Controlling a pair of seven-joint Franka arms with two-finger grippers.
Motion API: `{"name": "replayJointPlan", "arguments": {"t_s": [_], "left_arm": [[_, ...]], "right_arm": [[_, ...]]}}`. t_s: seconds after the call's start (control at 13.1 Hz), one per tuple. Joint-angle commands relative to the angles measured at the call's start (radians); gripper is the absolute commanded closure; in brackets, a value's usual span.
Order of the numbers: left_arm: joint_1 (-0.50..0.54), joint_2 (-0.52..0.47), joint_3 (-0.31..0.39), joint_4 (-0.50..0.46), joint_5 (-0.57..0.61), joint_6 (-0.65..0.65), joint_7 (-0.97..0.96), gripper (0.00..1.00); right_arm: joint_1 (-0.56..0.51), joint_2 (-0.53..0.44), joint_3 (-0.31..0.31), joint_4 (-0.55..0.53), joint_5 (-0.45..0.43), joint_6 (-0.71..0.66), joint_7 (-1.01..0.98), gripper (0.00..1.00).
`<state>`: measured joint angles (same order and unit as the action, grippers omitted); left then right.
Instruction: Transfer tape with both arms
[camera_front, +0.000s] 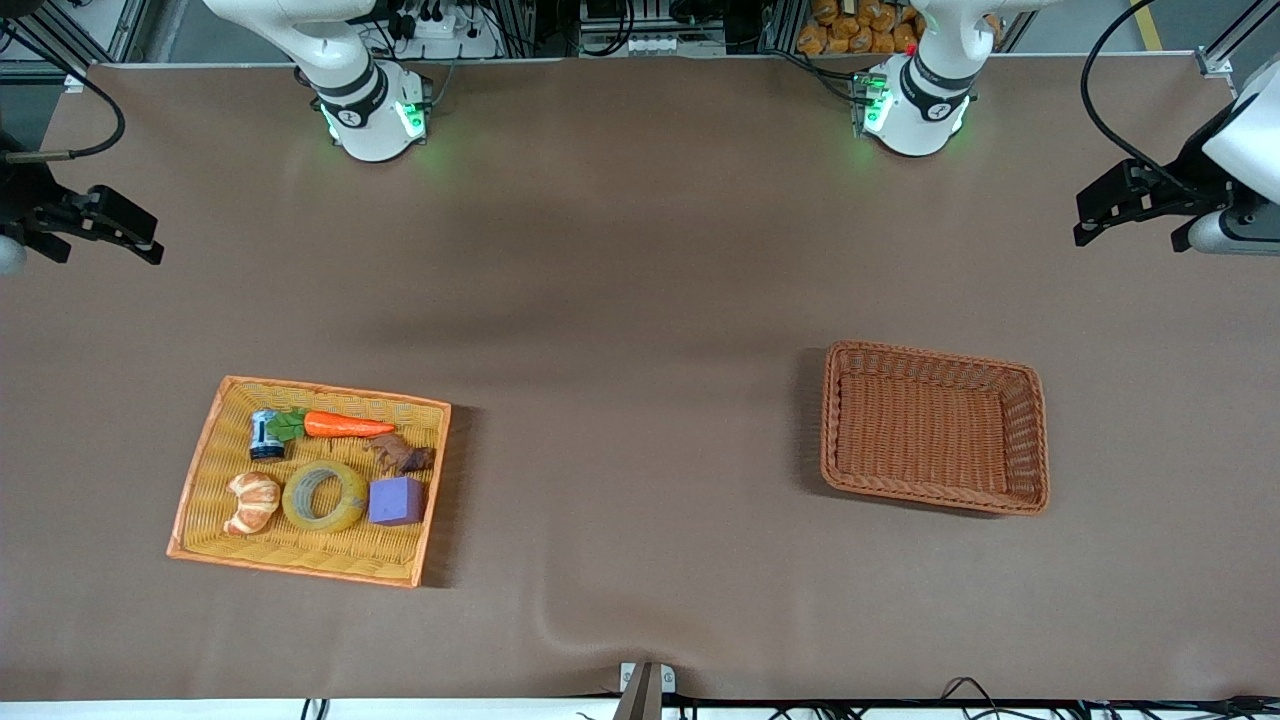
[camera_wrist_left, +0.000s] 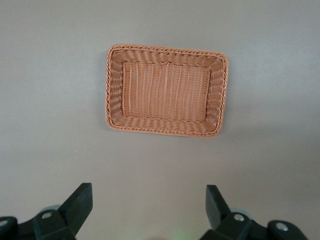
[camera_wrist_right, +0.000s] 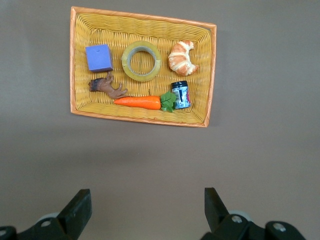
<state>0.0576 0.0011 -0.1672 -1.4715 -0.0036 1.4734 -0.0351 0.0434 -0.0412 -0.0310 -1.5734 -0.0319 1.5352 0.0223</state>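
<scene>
The tape (camera_front: 351, 500) is a yellowish translucent ring lying flat in the yellow wicker tray (camera_front: 205, 450), between a croissant and a purple cube. It also shows in the right wrist view (camera_wrist_right: 126, 61). My right gripper (camera_front: 148, 240) is open and empty, high up at the right arm's end of the table; in its own view (camera_wrist_right: 147, 202) it is over bare table beside the tray (camera_wrist_right: 145, 20). My left gripper (camera_front: 1082, 218) is open and empty at the left arm's end; in its own view (camera_wrist_left: 149, 200) it is over bare table.
The tray also holds a croissant (camera_front: 252, 502), a carrot (camera_front: 345, 425), a small can (camera_front: 266, 435), a brown toy (camera_front: 400, 455) and a purple cube (camera_front: 396, 500). An empty brown wicker basket (camera_front: 1035, 440) lies toward the left arm's end (camera_wrist_left: 115, 90).
</scene>
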Motion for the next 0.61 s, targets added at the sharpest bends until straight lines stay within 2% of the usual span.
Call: {"name": "replayJointPlan", "arguments": {"t_s": [0.0,0.54], "left_arm": [[0.005,-0.001,-0.008,0.011,0.011,-0.019,-0.005,0.00],[0.008,0.003,-0.006,0.011,0.005,-0.019,-0.005,0.00]], "right_arm": [[0.009,0.017,-0.001,0.029,0.009,-0.009,0.001,0.00],[0.000,0.038,-0.003,0.006,0.009,-0.006,-0.010,0.00]]}}
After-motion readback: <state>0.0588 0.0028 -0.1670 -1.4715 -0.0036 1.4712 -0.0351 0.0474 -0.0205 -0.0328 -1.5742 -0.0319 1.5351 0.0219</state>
